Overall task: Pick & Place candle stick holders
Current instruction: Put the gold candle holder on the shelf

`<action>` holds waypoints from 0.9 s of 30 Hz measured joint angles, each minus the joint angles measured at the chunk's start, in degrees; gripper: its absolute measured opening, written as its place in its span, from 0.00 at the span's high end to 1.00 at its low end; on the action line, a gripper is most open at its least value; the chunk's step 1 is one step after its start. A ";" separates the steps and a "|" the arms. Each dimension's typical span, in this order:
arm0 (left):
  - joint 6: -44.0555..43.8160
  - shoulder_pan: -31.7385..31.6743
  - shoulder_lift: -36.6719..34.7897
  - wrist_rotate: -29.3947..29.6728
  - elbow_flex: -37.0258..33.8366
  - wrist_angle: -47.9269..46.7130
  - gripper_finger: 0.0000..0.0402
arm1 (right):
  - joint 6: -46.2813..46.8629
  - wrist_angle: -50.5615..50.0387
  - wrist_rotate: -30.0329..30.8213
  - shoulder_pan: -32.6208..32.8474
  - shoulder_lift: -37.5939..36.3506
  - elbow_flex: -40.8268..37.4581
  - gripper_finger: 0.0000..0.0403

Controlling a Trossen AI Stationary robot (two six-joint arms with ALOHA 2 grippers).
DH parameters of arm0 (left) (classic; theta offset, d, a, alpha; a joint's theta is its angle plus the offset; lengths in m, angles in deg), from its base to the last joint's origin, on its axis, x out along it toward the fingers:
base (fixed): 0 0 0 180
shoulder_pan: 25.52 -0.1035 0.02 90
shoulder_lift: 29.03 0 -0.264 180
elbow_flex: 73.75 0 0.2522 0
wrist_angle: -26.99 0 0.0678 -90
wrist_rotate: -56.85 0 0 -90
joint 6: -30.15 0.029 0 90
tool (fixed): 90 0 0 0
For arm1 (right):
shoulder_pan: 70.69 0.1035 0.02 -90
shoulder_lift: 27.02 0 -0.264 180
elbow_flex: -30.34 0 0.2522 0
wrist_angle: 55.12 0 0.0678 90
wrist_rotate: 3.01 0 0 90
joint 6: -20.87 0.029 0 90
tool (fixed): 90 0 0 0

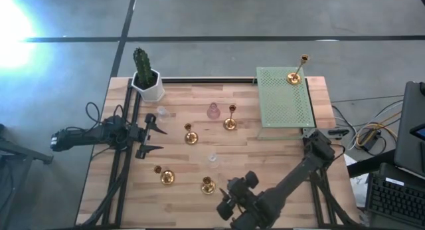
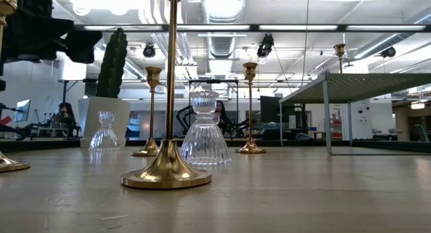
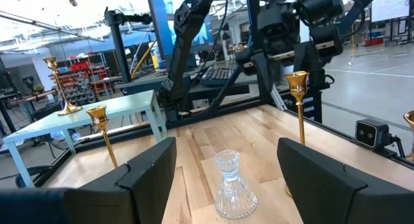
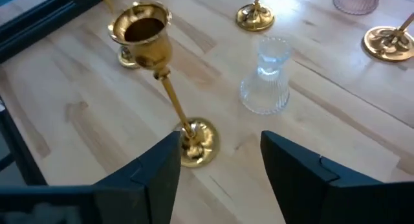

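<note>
Gleaming slim gold holders (image 4: 169, 88), ribbed clear glass (image 4: 266, 75)

Five gold candle holders (image 1: 230, 123), two clear glass ones (image 1: 212, 157), one pink glass one (image 1: 213, 111), one cactus pot (image 1: 147, 84), one green rack (image 1: 282, 104).

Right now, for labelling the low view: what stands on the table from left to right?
cut-off gold base, small clear glass holder, slim gold holder, nearest gold holder, ribbed glass holder, farther gold holder, green rack
</note>
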 joint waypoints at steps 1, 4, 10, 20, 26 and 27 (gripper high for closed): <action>0.00 0.00 0.00 0.00 0.00 0.00 0.32 | 0.96 0.20 0.01 0.25 0.00 -0.64 0.50; 0.00 0.02 -0.01 0.00 0.00 0.00 0.32 | 4.10 1.02 -0.11 1.04 -0.01 -3.19 0.49; 0.00 0.00 0.00 0.00 0.00 0.00 0.32 | 7.18 1.14 3.00 1.84 0.02 -6.68 0.49; 0.00 0.00 0.00 0.00 0.00 0.00 0.32 | 7.39 -3.04 5.87 1.25 -0.23 -7.50 0.51; 0.00 0.02 0.03 0.00 0.00 -0.02 0.32 | 11.22 -14.97 9.39 1.08 -1.01 -5.05 0.56; 0.00 0.00 0.03 0.00 0.00 -0.02 0.32 | 12.25 -16.97 9.76 1.12 -1.14 -4.70 0.57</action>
